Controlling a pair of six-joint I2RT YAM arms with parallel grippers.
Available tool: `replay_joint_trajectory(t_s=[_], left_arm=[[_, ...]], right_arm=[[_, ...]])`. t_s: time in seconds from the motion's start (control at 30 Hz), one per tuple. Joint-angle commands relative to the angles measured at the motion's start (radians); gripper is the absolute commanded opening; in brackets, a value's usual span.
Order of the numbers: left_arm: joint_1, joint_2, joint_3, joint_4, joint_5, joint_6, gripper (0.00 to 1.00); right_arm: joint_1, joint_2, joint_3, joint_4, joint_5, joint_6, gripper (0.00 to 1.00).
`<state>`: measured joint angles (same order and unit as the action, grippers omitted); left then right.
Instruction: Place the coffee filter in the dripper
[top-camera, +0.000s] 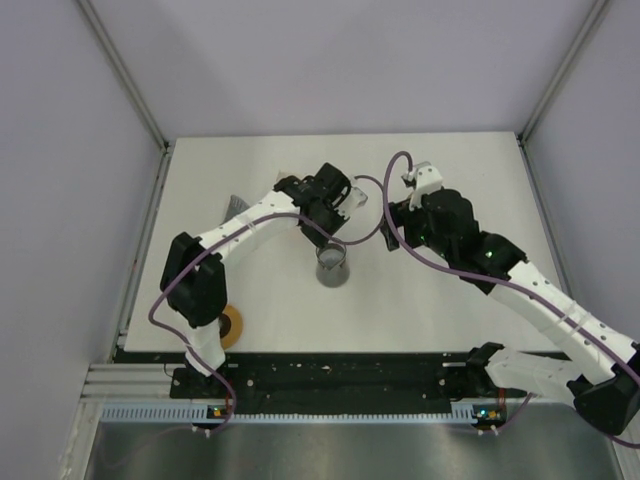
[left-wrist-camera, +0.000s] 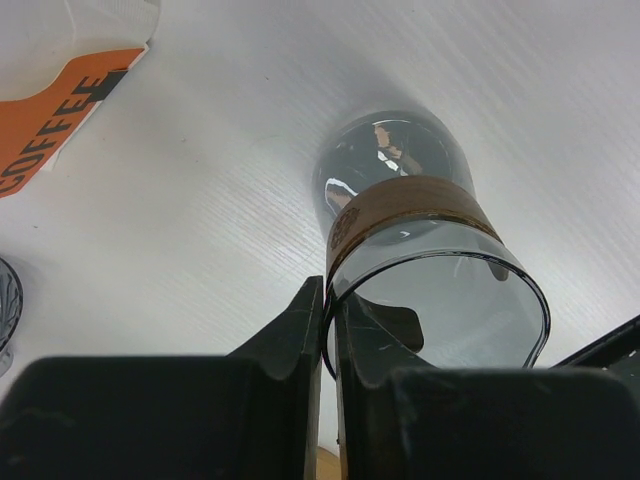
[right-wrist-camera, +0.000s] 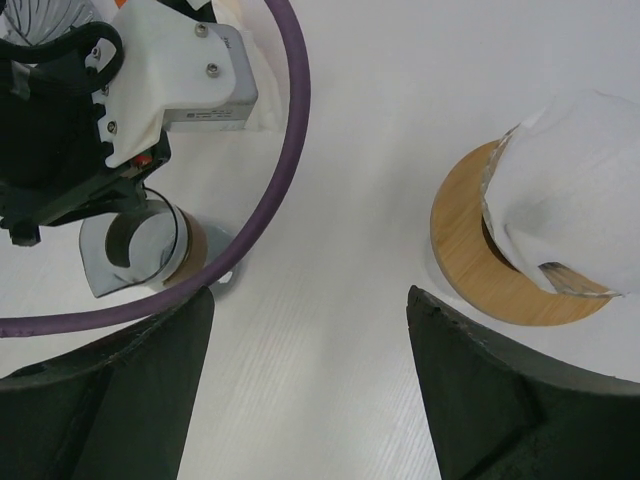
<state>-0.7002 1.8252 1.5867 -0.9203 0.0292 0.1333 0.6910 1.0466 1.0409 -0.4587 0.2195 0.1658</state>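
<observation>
The dripper (right-wrist-camera: 462, 252), glass with a round wooden collar, stands on the white table at the right of the right wrist view. The white paper coffee filter (right-wrist-camera: 580, 170) sits in its cone. My right gripper (right-wrist-camera: 310, 300) hangs open over bare table, left of the dripper, holding nothing. A glass carafe (left-wrist-camera: 420, 250) with a brown band stands mid-table (top-camera: 332, 270). My left gripper (left-wrist-camera: 330, 295) is shut on the carafe's rim, one finger inside the glass and one outside. In the top view the left gripper (top-camera: 335, 232) is just above the carafe and the right gripper (top-camera: 402, 205) is to its right.
A white and orange coffee bag (left-wrist-camera: 60, 110) lies near the carafe. A ribbed glass piece (left-wrist-camera: 5, 300) shows at the left wrist view's edge. A wooden disc (top-camera: 232, 327) lies by the left arm's base. A purple cable (right-wrist-camera: 270, 210) loops past the right gripper.
</observation>
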Motion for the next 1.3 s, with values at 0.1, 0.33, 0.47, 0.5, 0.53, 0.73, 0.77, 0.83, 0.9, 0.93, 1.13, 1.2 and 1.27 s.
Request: replay_joint_trajectory(t_s=[0.1, 0.33, 0.47, 0.5, 0.53, 0.73, 0.77, 0.83, 0.9, 0.93, 1.13, 1.2, 1.27], left_arm=[[0.004, 0.008, 0.107, -0.070, 0.024, 0.028, 0.31], [0.011, -0.125, 0.202, -0.167, -0.003, 0.077, 0.56], [0.056, -0.239, 0.191, -0.231, -0.115, 0.071, 0.68], [0.088, -0.268, 0.187, -0.250, -0.103, 0.066, 0.70], [0.132, -0.294, 0.176, -0.270, -0.080, 0.065, 0.72], [0.510, -0.455, 0.043, -0.344, 0.038, 0.176, 0.82], [0.542, -0.477, 0.003, -0.357, 0.028, 0.210, 0.82], [0.567, -0.541, -0.103, -0.370, 0.014, 0.284, 0.80], [0.571, -0.619, -0.273, -0.364, -0.006, 0.347, 0.77], [0.571, -0.657, -0.347, -0.351, -0.015, 0.365, 0.75], [0.571, -0.854, -0.716, -0.220, -0.064, 0.531, 0.65], [0.571, -0.902, -0.805, -0.116, -0.061, 0.565, 0.61], [0.570, -0.912, -0.872, -0.065, 0.027, 0.620, 0.58]], right_arm=[[-0.002, -0.019, -0.010, 0.020, -0.017, -0.005, 0.78], [-0.004, -0.028, -0.016, 0.020, -0.063, -0.008, 0.78], [-0.004, -0.030, -0.042, 0.025, -0.086, -0.026, 0.78], [-0.002, -0.030, -0.048, 0.029, -0.088, -0.029, 0.79], [-0.004, -0.025, -0.061, 0.035, -0.091, -0.032, 0.79], [-0.004, -0.030, -0.091, 0.063, -0.112, -0.066, 0.79], [-0.002, -0.036, -0.094, 0.069, -0.112, -0.072, 0.79], [-0.002, -0.046, -0.113, 0.081, -0.115, -0.081, 0.79], [-0.004, -0.065, -0.130, 0.094, -0.117, -0.091, 0.79], [-0.004, -0.074, -0.139, 0.098, -0.118, -0.095, 0.79], [-0.005, -0.115, -0.185, 0.118, -0.121, -0.129, 0.79], [-0.005, -0.125, -0.188, 0.121, -0.126, -0.135, 0.79], [-0.005, -0.132, -0.189, 0.123, -0.132, -0.137, 0.80]])
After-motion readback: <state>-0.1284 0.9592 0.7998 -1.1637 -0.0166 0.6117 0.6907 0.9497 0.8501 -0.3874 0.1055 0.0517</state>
